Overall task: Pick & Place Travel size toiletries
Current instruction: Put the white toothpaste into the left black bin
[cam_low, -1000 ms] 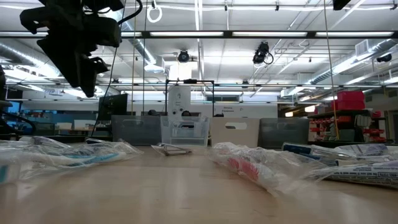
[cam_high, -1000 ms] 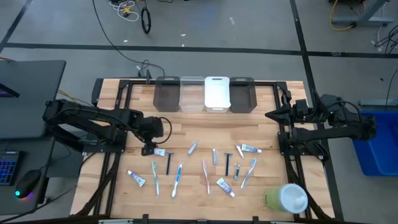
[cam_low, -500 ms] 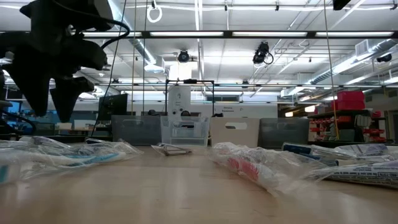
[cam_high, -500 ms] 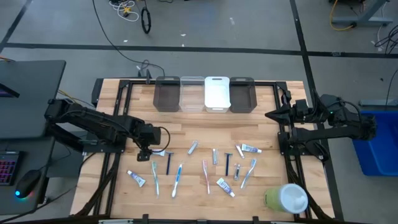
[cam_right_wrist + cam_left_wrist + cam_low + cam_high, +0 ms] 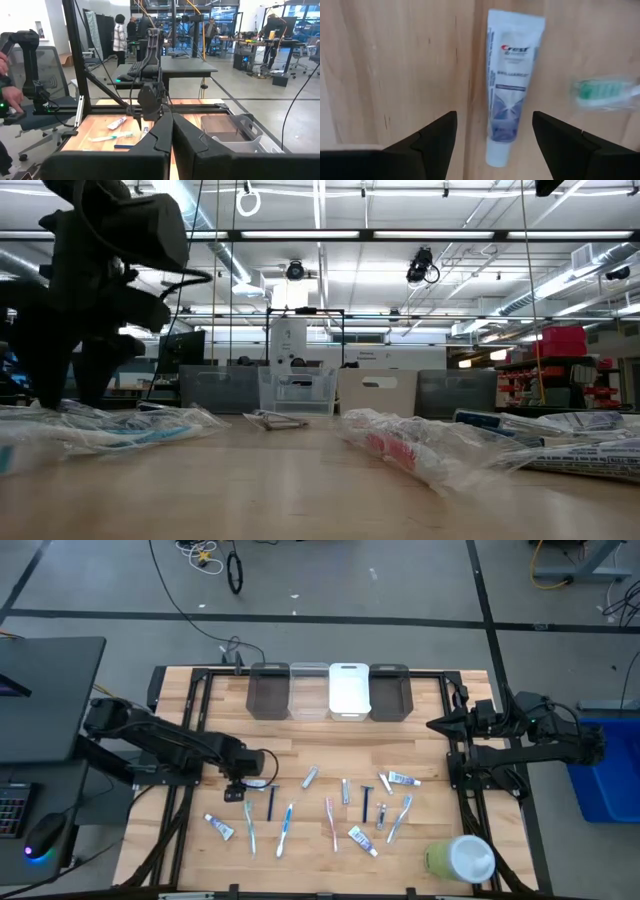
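Wooden surface (image 5: pixel 300 735): left claw (image 5: pixel 494 131) wide astride toothpaste tube (image 5: pixel 510 85); crowding toothbrush (image 5: pixel 605 91) risked being snagged too.

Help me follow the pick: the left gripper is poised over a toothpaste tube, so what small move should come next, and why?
Probably a short straight descent, then close. The left gripper is open, and the toothpaste tube lies flat on the table between its fingers, roughly centred, so little sideways correction seems needed. A green-bristled toothbrush lies close beside it, so keep the far finger clear. The right gripper waits, shut, at the table's right edge.
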Controlling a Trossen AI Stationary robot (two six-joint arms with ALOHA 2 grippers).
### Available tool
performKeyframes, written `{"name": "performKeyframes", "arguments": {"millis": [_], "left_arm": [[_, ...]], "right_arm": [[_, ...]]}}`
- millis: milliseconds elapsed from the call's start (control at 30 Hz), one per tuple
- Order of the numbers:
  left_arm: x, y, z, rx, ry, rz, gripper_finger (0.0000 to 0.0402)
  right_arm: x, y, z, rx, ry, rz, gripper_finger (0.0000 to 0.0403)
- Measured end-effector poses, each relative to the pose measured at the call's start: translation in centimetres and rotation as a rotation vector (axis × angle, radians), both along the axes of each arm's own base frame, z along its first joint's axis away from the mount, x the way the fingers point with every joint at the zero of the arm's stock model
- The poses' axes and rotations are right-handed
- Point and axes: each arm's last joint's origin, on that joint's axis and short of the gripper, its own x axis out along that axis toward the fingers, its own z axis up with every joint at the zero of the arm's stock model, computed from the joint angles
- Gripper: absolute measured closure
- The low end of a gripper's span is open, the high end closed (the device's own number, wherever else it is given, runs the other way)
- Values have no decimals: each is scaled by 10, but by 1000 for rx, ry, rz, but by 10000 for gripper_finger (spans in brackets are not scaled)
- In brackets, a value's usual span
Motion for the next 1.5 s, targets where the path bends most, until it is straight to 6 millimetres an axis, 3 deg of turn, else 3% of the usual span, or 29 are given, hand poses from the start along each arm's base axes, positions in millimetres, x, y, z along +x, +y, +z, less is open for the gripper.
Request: {"name": "performKeyframes", "arguments": {"millis": [300, 600, 1500], "left_arm": [[5, -1, -11, 16, 68, -3, 135], [8, -1, -10, 27, 69, -28, 142], [11, -2, -7, 9, 38, -49, 300]], "right_arm": [[0, 0, 0, 0, 0, 0, 390], [0, 0, 0, 0, 0, 0, 389], [0, 0, 0, 0, 0, 0, 390]]}}
